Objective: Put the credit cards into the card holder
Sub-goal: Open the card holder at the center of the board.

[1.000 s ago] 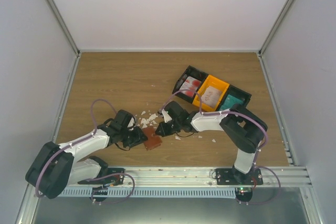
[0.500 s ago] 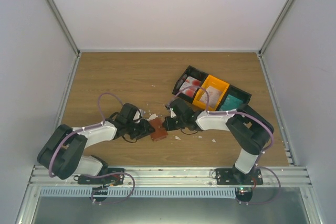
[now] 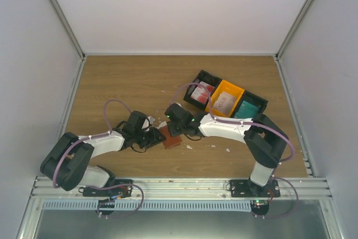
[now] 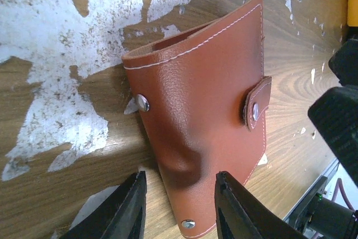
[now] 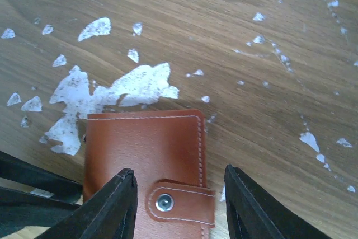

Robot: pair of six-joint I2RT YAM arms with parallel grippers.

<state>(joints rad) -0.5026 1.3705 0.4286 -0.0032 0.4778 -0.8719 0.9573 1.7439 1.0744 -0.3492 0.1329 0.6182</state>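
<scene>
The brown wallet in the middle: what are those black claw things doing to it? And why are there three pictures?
Those are two robot arms bolted to a wooden table. Each ends in a gripper with two fingers. One picture looks down from above. The other two come from small cameras on the wrists, so each gripper's own black fingers show at the bottom.

The brown thing is a leather card holder, folded closed. The left gripper's fingers are apart at its near edge, and the leather is dented. The right gripper hangs over the snap tab with its fingers apart, holding nothing.

Farther back are three bins in a row, holding a red-and-white card, a pale card and a teal card. The white flecks are just bits on the wood.
</scene>
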